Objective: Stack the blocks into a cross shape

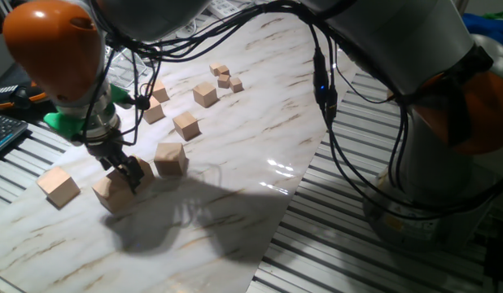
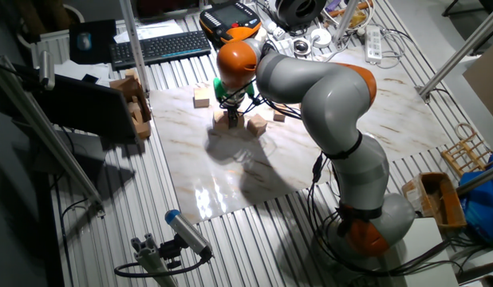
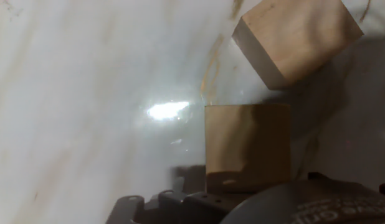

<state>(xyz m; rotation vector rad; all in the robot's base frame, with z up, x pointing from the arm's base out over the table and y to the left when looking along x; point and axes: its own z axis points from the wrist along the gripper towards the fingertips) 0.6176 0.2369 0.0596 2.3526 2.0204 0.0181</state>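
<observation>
Claw (image 1: 125, 172) at 1 tan block (image 1: 113, 192), second block (image 1: 171, 159) just beside, marble tabletop (image 1: 235, 195)

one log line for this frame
phase: grasp | tool: at block on marble board | closure: unclear | neighbor block: apart | stack: not started

One fixed view sits low and close beside the marble board (image 1: 235, 138), looking across it. The other fixed view looks down from high and far. The hand view faces straight down, very near the same board.
</observation>
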